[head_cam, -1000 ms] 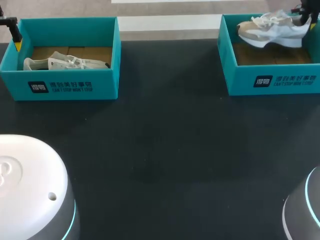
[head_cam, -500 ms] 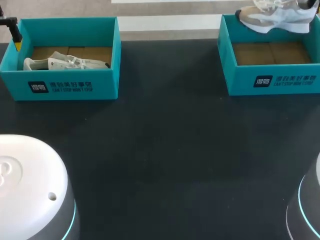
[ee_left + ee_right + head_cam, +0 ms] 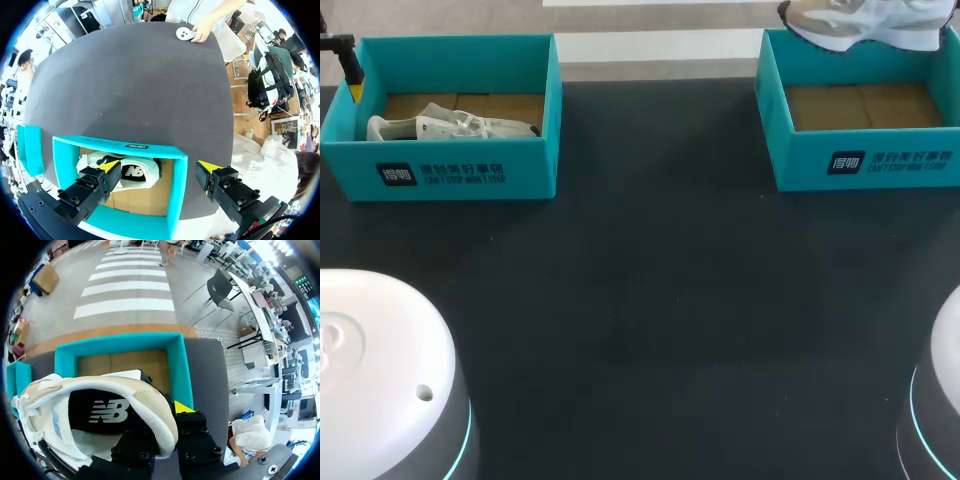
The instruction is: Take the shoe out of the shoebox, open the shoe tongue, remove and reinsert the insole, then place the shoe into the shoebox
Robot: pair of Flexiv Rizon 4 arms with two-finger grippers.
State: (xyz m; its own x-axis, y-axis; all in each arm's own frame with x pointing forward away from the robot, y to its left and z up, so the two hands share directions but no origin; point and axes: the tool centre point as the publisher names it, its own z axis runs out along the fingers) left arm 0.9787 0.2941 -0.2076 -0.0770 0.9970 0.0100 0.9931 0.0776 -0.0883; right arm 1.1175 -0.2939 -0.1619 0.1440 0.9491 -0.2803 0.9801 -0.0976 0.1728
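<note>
The dark worktop (image 3: 650, 300) carries two teal boxes, well apart. The left box (image 3: 460, 175) holds one pale shoe, the lying shoe (image 3: 450, 127), which rests on its sole on the brown floor. The right box (image 3: 865, 165) shows only its brown floor. The lifted shoe (image 3: 860, 20) hangs in the air above it, so there are two shoes in all.

Only the right wrist view shows the grip. There the right hand (image 3: 157, 427) pinches the heel rim of the lifted shoe – one yellow tip is outside the heel, and the other finger is hidden by the shoe.

The left hand (image 3: 159, 170) is spread above the left box, one finger over the lying shoe and the other past the box wall. The left wrist view alone shows a person's hand (image 3: 202, 32) touching a white disc (image 3: 185, 33) at the far edge of the worktop.
</note>
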